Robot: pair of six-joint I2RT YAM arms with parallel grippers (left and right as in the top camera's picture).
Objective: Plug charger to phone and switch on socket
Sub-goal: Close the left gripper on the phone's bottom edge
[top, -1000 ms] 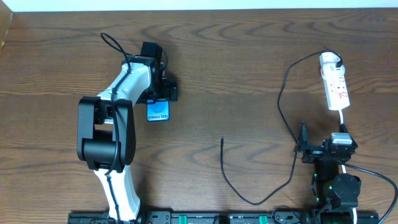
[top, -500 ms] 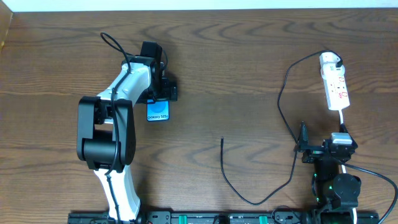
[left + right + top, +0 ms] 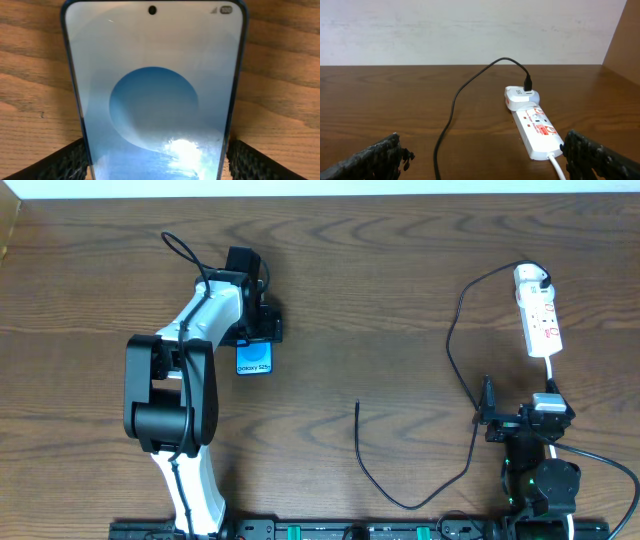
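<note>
**Phone not yet gripped at left; charger tip unclaimed at centre**

**Step in hand (judged):** about to steady the phone. Plugging in and switching on are not yet done.

**Left:** The white-and-black left arm (image 3: 190,340) reaches from the near edge toward the far left of the brown wooden table (image 3: 400,260), elbow folded and wrist turned down. The left gripper (image 3: 156,161) is open around the slim, dark-edged, blue-screened phone (image 3: 152,90), with pads (image 3: 65,162) beside both long edges. The phone lies flat and screen-up, its near end showing beyond the gripper.

**Centre:** The long, thin black charger (image 3: 357,420) has its small plug tip lying free, well apart from both grippers. The cable loops near, then climbs right to the white adapter at the far end of the socket.

**Right:** The right gripper (image 3: 485,162) is held high at the near right, facing far. Its fingers are spread wide with nothing between them.

**Far right:** The elongated white socket (image 3: 540,315) has red markings. The switch position is too small to tell.

**Next move (judged):** The right gripper must swing left and pinch the limp cable close behind the tip. It must then line the tip up with the phone's port, which is not visible here.
</note>
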